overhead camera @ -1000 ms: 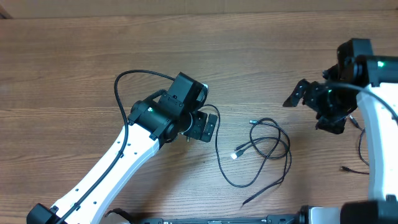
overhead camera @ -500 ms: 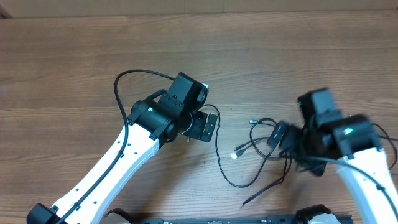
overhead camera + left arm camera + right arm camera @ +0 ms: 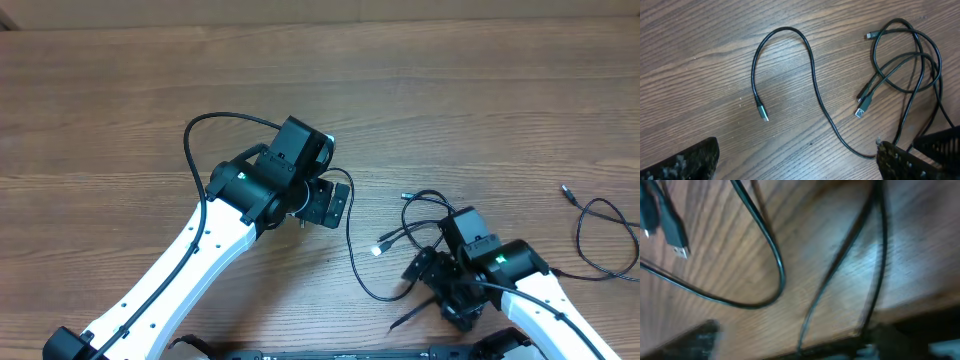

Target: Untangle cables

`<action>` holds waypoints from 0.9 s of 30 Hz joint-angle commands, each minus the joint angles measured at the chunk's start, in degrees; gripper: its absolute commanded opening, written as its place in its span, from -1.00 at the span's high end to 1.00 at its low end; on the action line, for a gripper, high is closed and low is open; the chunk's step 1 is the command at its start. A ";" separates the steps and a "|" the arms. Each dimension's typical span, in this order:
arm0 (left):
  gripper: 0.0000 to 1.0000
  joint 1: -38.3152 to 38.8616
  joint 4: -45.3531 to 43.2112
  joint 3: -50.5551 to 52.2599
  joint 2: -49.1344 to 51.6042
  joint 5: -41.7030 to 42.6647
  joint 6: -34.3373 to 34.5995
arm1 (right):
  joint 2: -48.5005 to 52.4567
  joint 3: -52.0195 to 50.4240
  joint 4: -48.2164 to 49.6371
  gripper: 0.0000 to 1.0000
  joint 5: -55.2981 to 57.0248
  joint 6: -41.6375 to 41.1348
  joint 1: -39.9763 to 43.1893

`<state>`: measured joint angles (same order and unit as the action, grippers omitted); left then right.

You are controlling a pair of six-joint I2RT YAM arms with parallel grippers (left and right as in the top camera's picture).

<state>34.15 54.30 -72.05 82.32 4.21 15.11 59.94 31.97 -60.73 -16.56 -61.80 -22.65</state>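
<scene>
Swinging in over the cables (image 3: pixel 384 243), right gripper (image 3: pixel 440 292); left gripper (image 3: pixel 330 204) unmoved

The view is blurred and sits close over the wood-grain table (image 3: pixel 715 300). The right gripper (image 3: pixel 800 344) shows only as two dark fingertips (image 3: pixel 697 335), one at the near left corner and one at the near right, set wide apart. Thin black cables (image 3: pixel 782 272) cross the table between them. One cable forms a loop bending at centre. Two more run from far right toward the near edge. A silver-tipped plug (image 3: pixel 679 247) lies at far left.
</scene>
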 commanded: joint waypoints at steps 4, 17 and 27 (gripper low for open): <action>-1.00 0.28 -0.13 -0.42 0.07 -0.33 1.01 | -0.48 -2.21 5.01 0.92 -2.91 -2.45 -0.33; -1.00 0.28 -0.13 -0.42 0.09 -0.33 1.01 | -0.48 34.67 -2.80 0.92 14.27 15.85 -0.33; -1.00 0.28 -0.13 -0.42 0.09 -0.33 1.01 | -0.48 62.71 3.61 0.92 37.64 20.39 -0.33</action>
<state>34.15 54.33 -72.03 82.32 4.21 15.11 59.83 90.50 -59.92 11.64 -42.52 -22.63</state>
